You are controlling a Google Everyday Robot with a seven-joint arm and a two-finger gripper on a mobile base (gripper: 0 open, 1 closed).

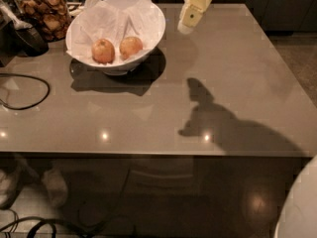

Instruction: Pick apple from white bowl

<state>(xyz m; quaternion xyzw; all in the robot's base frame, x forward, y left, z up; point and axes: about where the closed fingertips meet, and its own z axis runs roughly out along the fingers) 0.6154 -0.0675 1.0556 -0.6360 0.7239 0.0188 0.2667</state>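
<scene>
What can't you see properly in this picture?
In the camera view:
Gripper, right of the white bowl: top edge cuts off its arm.
Apple: underside hidden behind the bowl's near wall.
Glass jar: its top cut by the upper edge.
Black cable: runs off the left edge.

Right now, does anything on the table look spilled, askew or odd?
Nothing stands out. The apple and the redder apple lie in the white bowl, which stands upright; the gripper hangs apart, to its right.

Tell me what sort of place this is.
Probably a kitchen or break area: a countertop carries a white bowl with a golden apple and a redder apple, beside a glass jar of snacks. The gripper hangs beside the bowl.
</scene>
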